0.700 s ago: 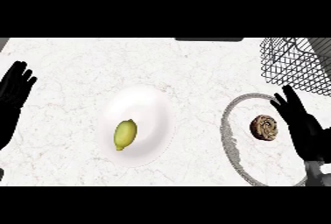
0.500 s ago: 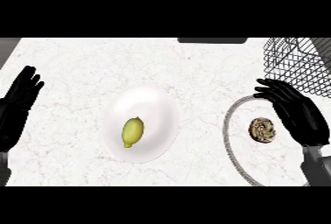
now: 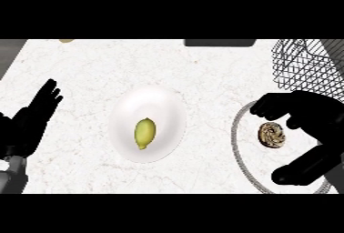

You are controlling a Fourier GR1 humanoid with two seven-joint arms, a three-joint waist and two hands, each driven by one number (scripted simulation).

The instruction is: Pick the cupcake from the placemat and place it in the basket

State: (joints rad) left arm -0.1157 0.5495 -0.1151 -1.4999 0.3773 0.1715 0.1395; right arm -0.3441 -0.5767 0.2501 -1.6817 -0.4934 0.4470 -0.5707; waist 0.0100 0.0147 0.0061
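Showing, by size:
Bench [image 3: 87,68]: white marble top.
Plate [image 3: 168,109]: white, centre, bearing a yellow-green lemon [image 3: 144,133].
Placemat [image 3: 236,136]: round, grey-rimmed, right.
Basket [image 3: 306,63]: wire, upper right.
Right hand [image 3: 316,113]: fingers curled over cupcake, not closed on it.
Left hand [image 3: 37,113]: resting, fingers straight.
Cupcake [image 3: 272,135]: on placemat.

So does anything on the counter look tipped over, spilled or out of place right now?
Nothing stands out. The cupcake sits on the round placemat, the lemon-like fruit lies on its white plate, and the wire basket stands upright.
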